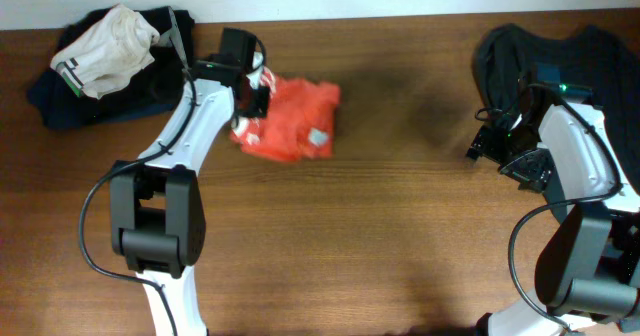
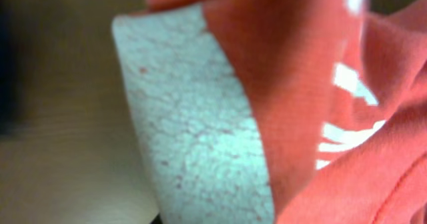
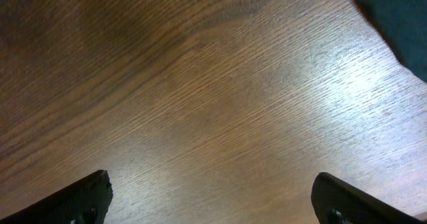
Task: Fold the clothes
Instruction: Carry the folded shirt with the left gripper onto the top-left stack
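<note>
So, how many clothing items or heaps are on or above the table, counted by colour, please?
red-orange T-shirt, crumpled: 1
dark grey garment, far right: 1
mixed pile, white on dark cloth, far left: 1 heap; its single pieces cannot be counted
Total: 3

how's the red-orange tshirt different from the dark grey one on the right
The red-orange T-shirt is bright with white print; the dark grey T-shirt looks plain. The red-orange one is bunched into a compact lump; the dark grey one spreads wider, past the frame edge. The left gripper is at the red-orange one; the right gripper, open, is over bare wood beside the dark grey one. Only the dark grey one lies on the table; the left gripper holds the red-orange one raised.
</note>
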Robot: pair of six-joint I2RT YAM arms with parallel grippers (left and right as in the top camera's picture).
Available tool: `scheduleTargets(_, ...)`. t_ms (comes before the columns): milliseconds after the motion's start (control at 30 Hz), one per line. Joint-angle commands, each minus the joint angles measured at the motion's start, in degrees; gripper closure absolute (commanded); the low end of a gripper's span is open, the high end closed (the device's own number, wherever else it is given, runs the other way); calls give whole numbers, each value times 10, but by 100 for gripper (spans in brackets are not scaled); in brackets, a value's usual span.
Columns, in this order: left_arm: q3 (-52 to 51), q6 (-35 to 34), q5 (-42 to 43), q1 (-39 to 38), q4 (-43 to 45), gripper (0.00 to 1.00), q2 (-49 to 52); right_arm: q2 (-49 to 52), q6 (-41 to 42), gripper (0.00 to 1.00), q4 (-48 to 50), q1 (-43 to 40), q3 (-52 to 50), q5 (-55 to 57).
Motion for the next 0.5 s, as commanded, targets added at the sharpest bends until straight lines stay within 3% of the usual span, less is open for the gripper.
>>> scheduleTargets(0, 22, 32, -124, 45, 71, 99, 8, -6, 3, 1, 0, -1, 9, 2)
scheduleTargets(333, 107, 32, -124, 139, 168, 99, 8, -6, 3, 1, 0, -1, 9, 2)
scheduleTargets(467, 113, -47, -125, 151, 179, 99, 8, -6, 3, 1, 0, -1, 9, 2)
